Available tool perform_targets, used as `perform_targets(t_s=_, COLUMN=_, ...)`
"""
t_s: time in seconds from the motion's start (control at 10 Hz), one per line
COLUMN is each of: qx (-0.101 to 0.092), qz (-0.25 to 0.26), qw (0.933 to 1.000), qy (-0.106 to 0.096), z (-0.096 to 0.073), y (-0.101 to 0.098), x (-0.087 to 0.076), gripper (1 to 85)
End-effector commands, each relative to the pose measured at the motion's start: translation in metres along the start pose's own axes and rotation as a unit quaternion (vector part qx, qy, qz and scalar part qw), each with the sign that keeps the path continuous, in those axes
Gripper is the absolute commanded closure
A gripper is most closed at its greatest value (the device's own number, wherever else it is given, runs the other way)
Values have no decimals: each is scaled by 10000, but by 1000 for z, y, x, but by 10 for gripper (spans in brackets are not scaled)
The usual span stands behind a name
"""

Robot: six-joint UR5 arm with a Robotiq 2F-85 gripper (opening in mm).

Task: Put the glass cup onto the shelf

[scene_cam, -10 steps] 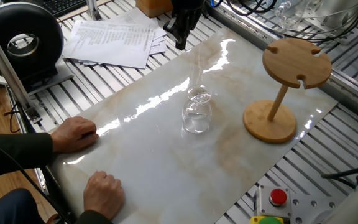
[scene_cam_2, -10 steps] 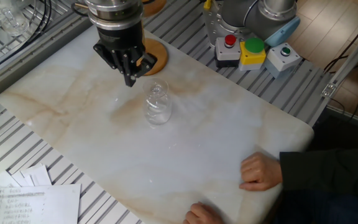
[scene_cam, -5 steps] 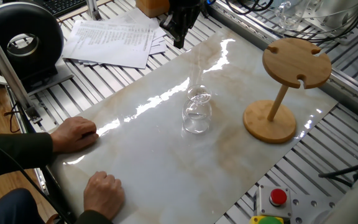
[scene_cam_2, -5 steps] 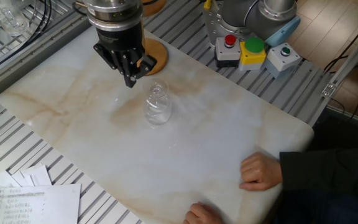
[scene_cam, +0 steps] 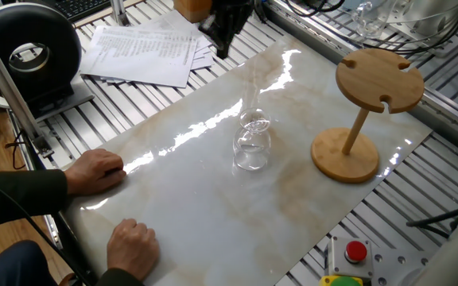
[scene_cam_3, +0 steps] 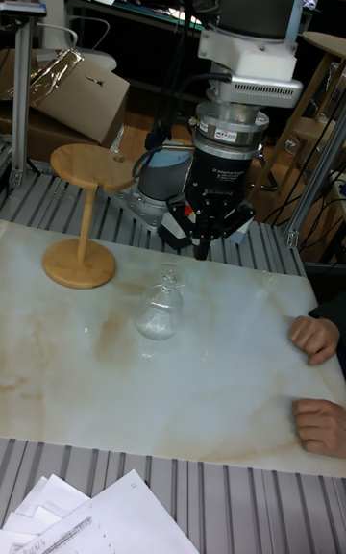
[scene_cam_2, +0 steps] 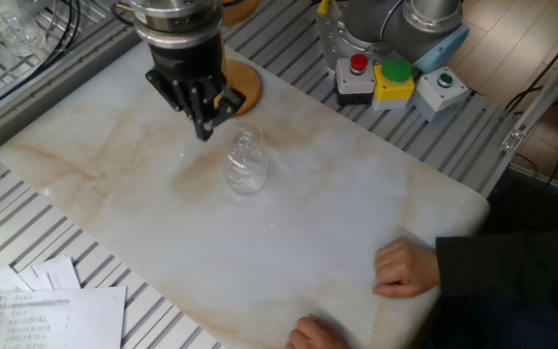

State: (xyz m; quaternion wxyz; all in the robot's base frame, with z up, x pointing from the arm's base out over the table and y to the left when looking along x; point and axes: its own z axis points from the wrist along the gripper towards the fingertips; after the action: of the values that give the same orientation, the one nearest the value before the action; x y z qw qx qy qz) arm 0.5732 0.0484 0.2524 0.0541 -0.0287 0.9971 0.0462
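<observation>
The glass cup [scene_cam: 252, 148] [scene_cam_2: 244, 166] [scene_cam_3: 159, 305] stands upside down on the marble board [scene_cam: 213, 199], bowl down and foot up. The bamboo shelf [scene_cam: 379, 80] [scene_cam_3: 87, 168] stands to one side of it, with its base [scene_cam_2: 241, 85] partly hidden behind my gripper in the other fixed view. My gripper [scene_cam: 222, 49] [scene_cam_2: 204, 129] [scene_cam_3: 203, 248] hangs above the board's far side, apart from the glass. Its fingers are shut together with nothing in them.
A person's two hands [scene_cam: 95, 171] [scene_cam: 133, 246] [scene_cam_3: 315, 338] rest on the board's edge. Loose papers [scene_cam: 145, 49] and a black round device [scene_cam: 30, 52] lie beyond the board. A button box [scene_cam_2: 386, 78] sits near the robot base.
My gripper has drifted a little away from the glass, toward the papers. The glass, the shelf and the hands have not moved.
</observation>
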Motion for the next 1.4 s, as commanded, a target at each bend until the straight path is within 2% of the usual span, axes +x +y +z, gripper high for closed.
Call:
perform_targets(t_s=0.0, qx=31, qz=529, qw=9985, qy=-163, z=-3, y=5, x=-15, gripper=837)
perform_targets(t_s=0.1, qx=-111, qz=384, qw=9991, qy=104, z=-7, y=16, x=-4, gripper=680)
perform_targets(t_s=0.2, qx=-23, qz=-775, qw=9964, qy=331, z=-10, y=1, x=11, gripper=7)
perform_targets(t_s=0.3, qx=-20, qz=-783, qw=9963, qy=362, z=-10, y=-2, x=11, gripper=7)
perform_targets(t_s=0.4, qx=-116, qz=-676, qw=9974, qy=240, z=-10, y=3, x=5, gripper=7)
perform_targets(t_s=0.5, qx=-32, qz=-705, qw=9972, qy=244, z=-11, y=-3, x=5, gripper=7)
perform_targets(t_s=0.6, qx=-70, qz=-702, qw=9972, qy=239, z=-13, y=-4, x=5, gripper=7)
perform_targets(t_s=0.9, qx=-35, qz=-720, qw=9969, qy=321, z=-11, y=-15, x=8, gripper=7)
perform_targets(t_s=1.2, qx=2, qz=-715, qw=9967, qy=388, z=-2, y=-27, x=17, gripper=30)
perform_targets(t_s=1.3, qx=19, qz=-462, qw=9979, qy=463, z=1, y=-24, x=21, gripper=267)
